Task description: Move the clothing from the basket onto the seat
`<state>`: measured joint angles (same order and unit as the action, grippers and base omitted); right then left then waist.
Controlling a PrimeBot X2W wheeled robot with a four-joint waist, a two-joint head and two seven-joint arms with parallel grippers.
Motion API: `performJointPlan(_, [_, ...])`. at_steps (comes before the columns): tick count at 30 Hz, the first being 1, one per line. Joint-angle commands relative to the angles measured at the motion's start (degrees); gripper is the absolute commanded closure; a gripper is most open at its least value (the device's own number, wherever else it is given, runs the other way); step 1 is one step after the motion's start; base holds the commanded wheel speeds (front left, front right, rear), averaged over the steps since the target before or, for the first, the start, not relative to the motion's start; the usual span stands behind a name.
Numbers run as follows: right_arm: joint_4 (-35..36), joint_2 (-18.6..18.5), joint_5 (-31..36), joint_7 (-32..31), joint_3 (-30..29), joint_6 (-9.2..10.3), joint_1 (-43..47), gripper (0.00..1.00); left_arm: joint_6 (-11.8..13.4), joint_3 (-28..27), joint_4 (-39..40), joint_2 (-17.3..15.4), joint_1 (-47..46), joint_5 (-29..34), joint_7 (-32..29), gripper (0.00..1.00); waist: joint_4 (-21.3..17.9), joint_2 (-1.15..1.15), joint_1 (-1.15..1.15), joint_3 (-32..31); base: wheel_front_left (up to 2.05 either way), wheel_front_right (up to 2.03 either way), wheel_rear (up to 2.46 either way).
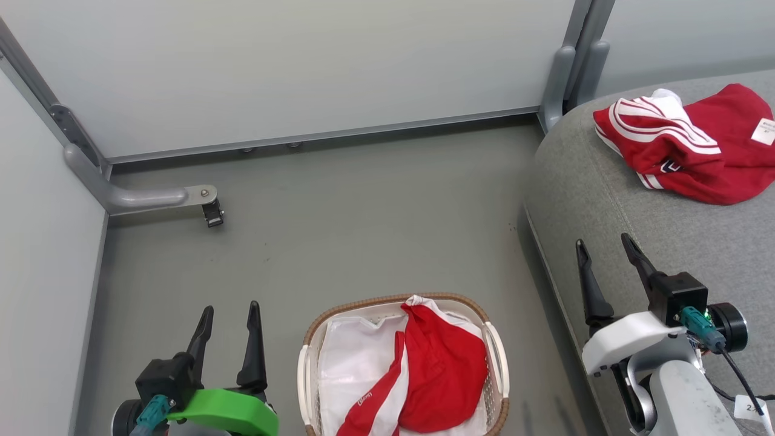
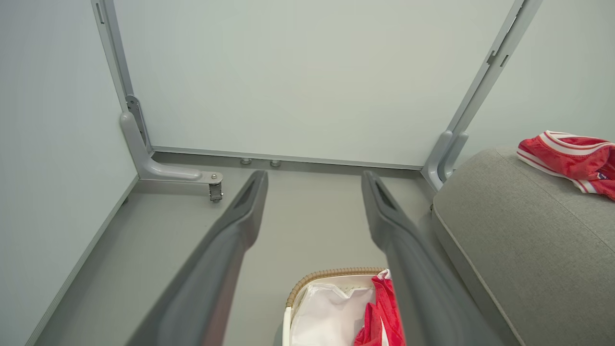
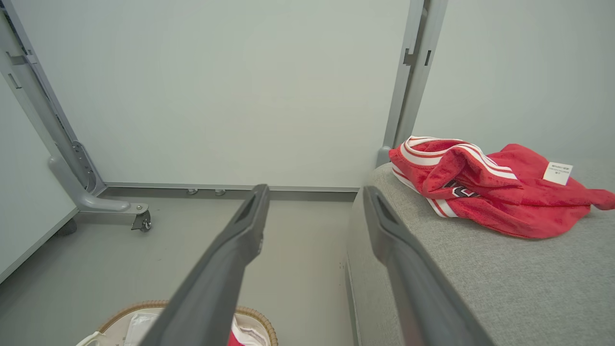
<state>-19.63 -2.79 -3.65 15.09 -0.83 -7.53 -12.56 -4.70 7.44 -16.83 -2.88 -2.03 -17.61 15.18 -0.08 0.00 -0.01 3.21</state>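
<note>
Pale grey rear panel (image 1: pixel 303 66) spans 12 o'clock. Side panel (image 1: pixel 36 254) at 9 o'clock, far panel (image 1: pixel 684 36) at 2 o'clock. Grey metal corner post (image 1: pixel 36 79) at 10 o'clock, double post (image 1: pixel 575 54) at 1 o'clock. Bracket foot (image 1: pixel 151 197) with small caster (image 1: pixel 213 214) juts from 10 o'clock corner. Matte grey floor (image 1: pixel 363 230), few dark specks. Light soft, even.

One red white-striped garment (image 1: pixel 439 369) crumpled in white basket (image 1: pixel 499 363); second garment (image 1: pixel 696 148) heaped on grey seat (image 1: pixel 605 200).

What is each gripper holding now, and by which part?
Nothing is held. The left gripper and the right gripper are both open, with empty space between their fingers.
</note>
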Motion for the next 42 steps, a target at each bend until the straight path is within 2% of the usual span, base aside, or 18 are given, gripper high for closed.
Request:
performJointPlan(1, [0.21,-0.21,-0.63,0.12,0.17,0.08,1.22,0.00,0.34,0.03,0.21,-0.04,1.09,-0.45,-0.05,0.00,-0.07,0.00,0.01,-0.53,0.00,0.00,0.00])
performJointPlan(19, [-0.70,-0.21,-2.67,0.12,2.39,0.08,3.53,0.00,1.35,0.08,-0.04,-0.03,2.34,-3.40,-0.05,0.00,-0.82,0.00,0.01,-2.08,0.00,0.00,0.00])
performJointPlan(42, [-0.12,-0.20,-2.67,0.11,1.88,0.08,1.69,0.00,1.21,0.71,-0.27,-0.03,0.00,-2.21,-0.05,0.00,-0.84,0.00,0.01,0.40,0.00,0.00,0.00])
